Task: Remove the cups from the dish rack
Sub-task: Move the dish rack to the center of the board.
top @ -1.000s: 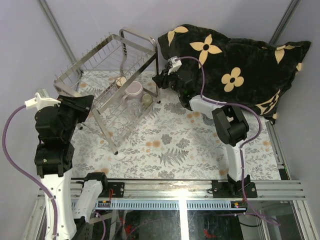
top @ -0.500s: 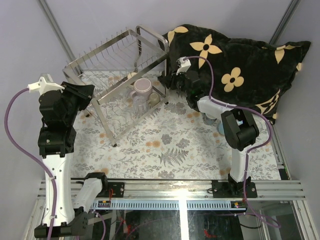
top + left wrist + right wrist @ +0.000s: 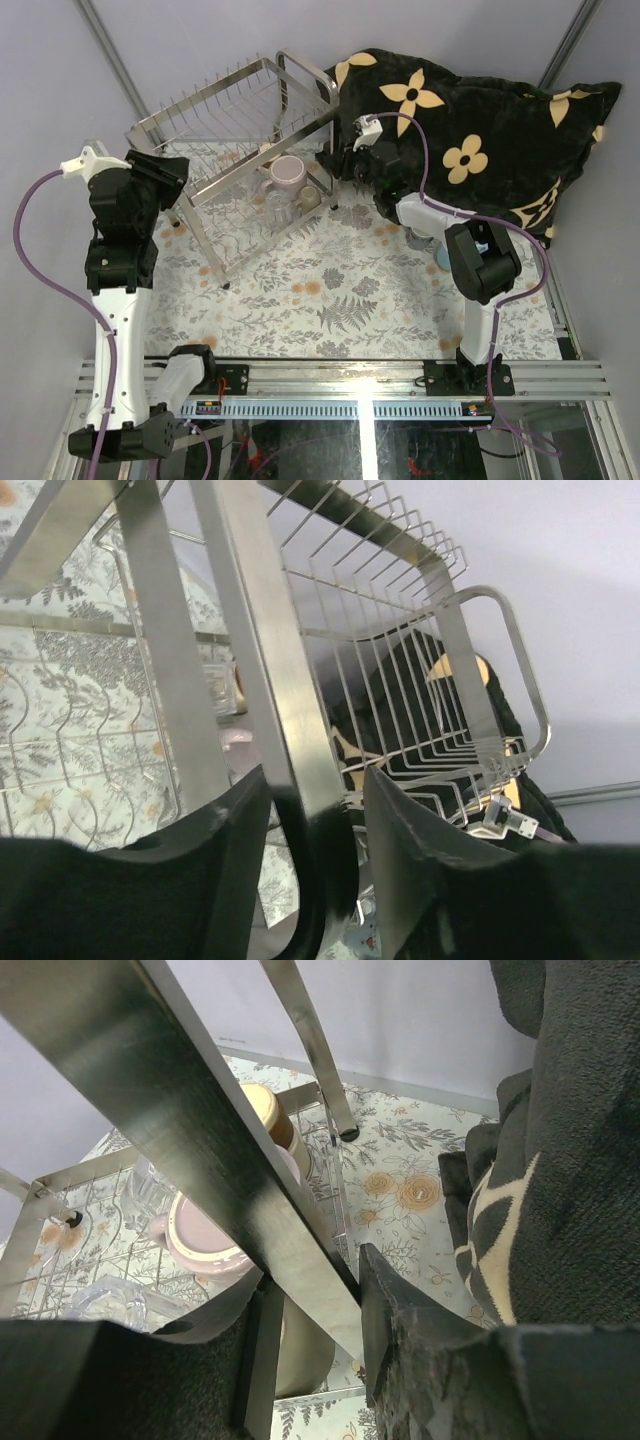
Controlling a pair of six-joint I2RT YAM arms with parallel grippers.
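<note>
Leafy floral print covers the table (image 3: 400, 300), and a black flower-print pillow (image 3: 480, 130) lies at the rear right. The dish rack (image 3: 225, 120) sits at the rear left, with a pale pink mug (image 3: 289, 172), a clear glass (image 3: 278, 208) and a cream-and-brown cup (image 3: 262, 1110) inside its right end. The left tool (image 3: 316, 775) straddles a bar of the rack's frame, its fingers parted slightly wider than the bar. The right tool (image 3: 312, 1280) is clamped on a bar at the rack's right end.
</note>
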